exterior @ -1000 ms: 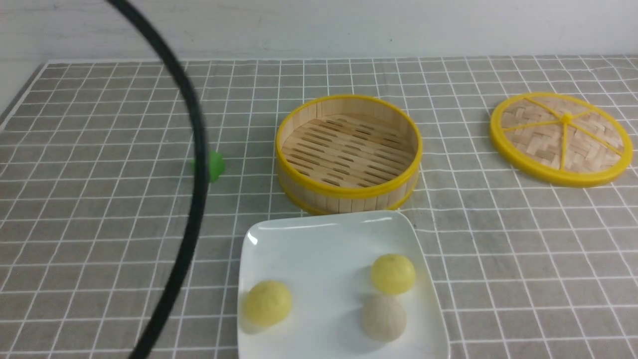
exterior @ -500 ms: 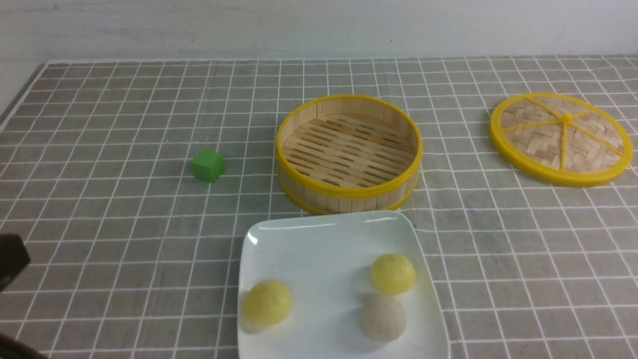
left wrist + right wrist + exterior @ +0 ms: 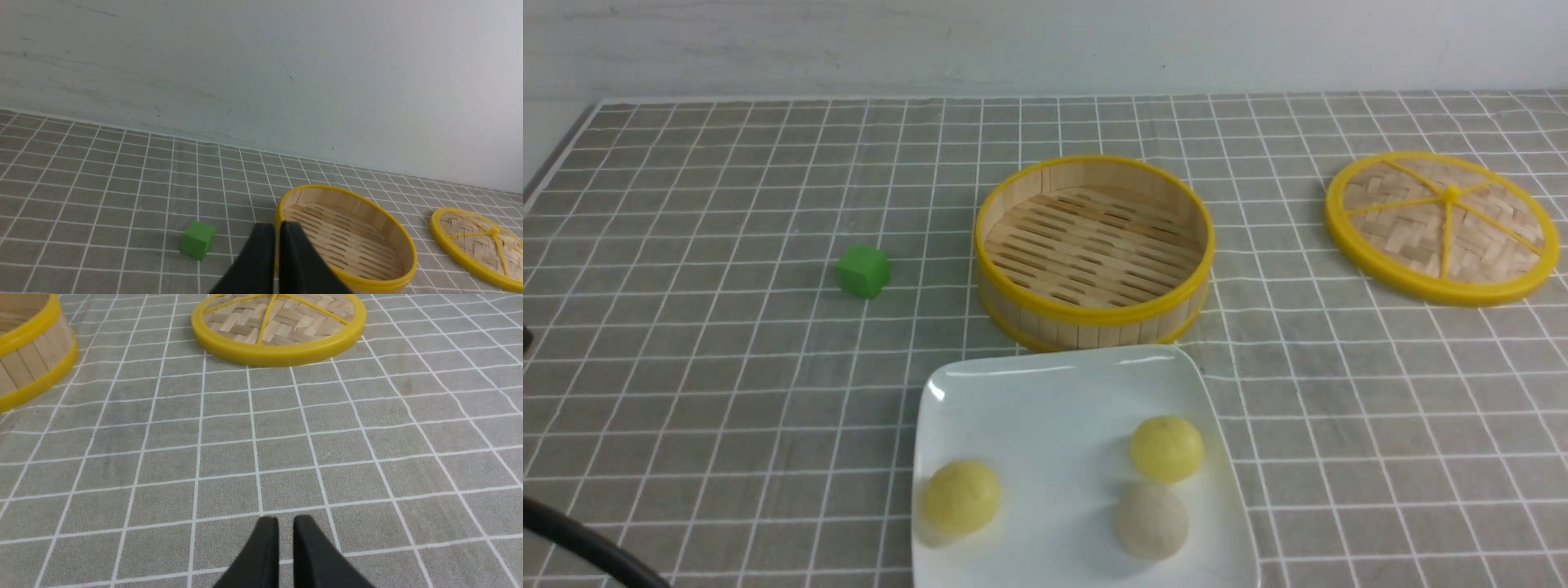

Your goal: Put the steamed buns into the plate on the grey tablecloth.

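The left arm's dark cable (image 3: 580, 551) has been withdrawn to the corner — three steamed buns (image 3: 1168, 447) are seen on the plate (image 3: 1054, 392); left gripper (image 3: 277, 228) and right gripper (image 3: 285, 524) are nearly shut, empty.

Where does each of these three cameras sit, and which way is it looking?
Front view: between the arms, facing forward over the plate, three steamed buns and steamer basket; only a black cable shows.
Left wrist view: on the left arm, facing the wall; left gripper nearly shut.
Right wrist view: low over the grey tablecloth, facing the lid; right gripper nearly shut.
All three share basket and lid.
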`<action>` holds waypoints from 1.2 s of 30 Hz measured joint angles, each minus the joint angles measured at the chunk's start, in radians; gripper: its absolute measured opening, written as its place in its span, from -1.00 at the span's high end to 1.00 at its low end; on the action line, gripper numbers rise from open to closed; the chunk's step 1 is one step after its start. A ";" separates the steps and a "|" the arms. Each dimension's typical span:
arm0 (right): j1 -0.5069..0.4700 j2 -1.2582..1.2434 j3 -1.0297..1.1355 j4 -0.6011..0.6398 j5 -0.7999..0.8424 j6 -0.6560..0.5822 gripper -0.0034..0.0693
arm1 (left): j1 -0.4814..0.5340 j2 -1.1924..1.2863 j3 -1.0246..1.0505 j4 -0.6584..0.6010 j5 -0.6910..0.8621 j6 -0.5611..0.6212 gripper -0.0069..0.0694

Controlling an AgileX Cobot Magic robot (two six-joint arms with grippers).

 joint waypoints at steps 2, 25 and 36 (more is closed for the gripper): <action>0.000 0.000 0.000 0.000 0.000 0.000 0.68 | 0.000 0.000 0.001 0.036 0.005 0.000 0.69; 0.000 0.000 0.000 0.000 0.000 0.000 0.64 | 0.054 -0.291 0.513 0.535 0.041 -0.353 0.63; 0.000 0.000 0.000 0.001 0.000 0.000 0.60 | 0.102 -0.293 0.514 0.541 0.037 -0.360 0.61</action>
